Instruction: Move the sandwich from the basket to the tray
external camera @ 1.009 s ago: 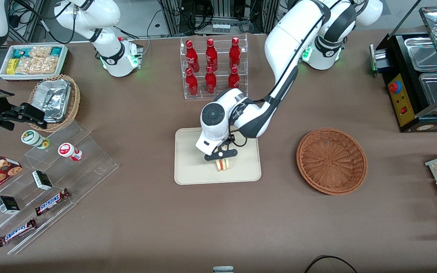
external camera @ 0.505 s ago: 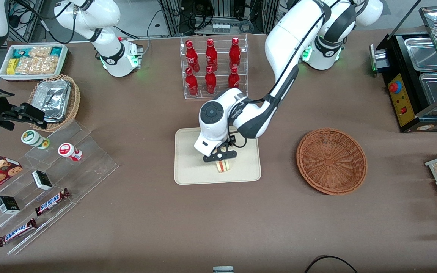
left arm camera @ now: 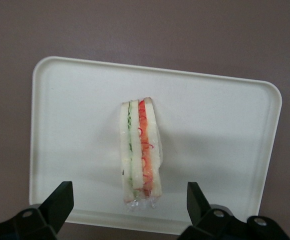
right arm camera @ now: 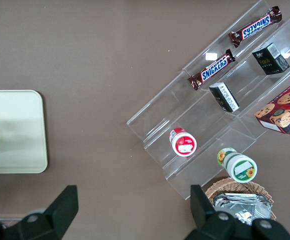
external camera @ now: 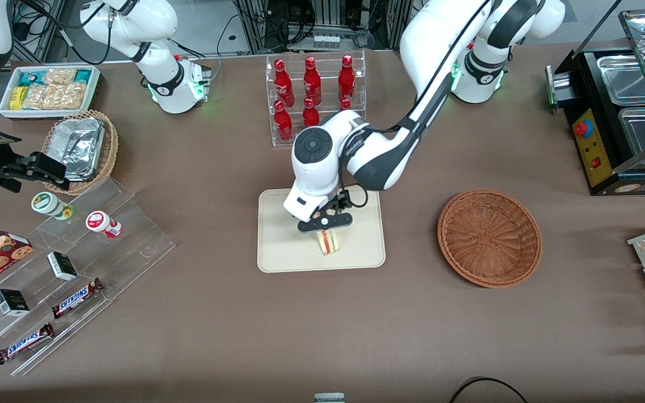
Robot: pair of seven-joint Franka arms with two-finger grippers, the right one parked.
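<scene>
The sandwich (external camera: 329,242) (left arm camera: 141,151) stands on its edge on the cream tray (external camera: 283,246) (left arm camera: 70,130), its red and green filling stripe facing up. My gripper (external camera: 325,223) (left arm camera: 130,202) hovers just above the sandwich, open, with its black fingers (left arm camera: 59,200) spread wide to either side and touching nothing. The reddish-brown basket (external camera: 489,237) sits beside the tray toward the working arm's end of the table, with nothing in it.
A clear rack of red bottles (external camera: 314,95) stands farther from the camera than the tray. An acrylic stepped stand with snack bars and boxes (external camera: 65,280), a tan basket of foil containers (external camera: 79,148) and a white snack bin (external camera: 48,89) lie toward the parked arm's end.
My gripper has risen off the sandwich and away from the tray; the sandwich stays on the tray where it was.
</scene>
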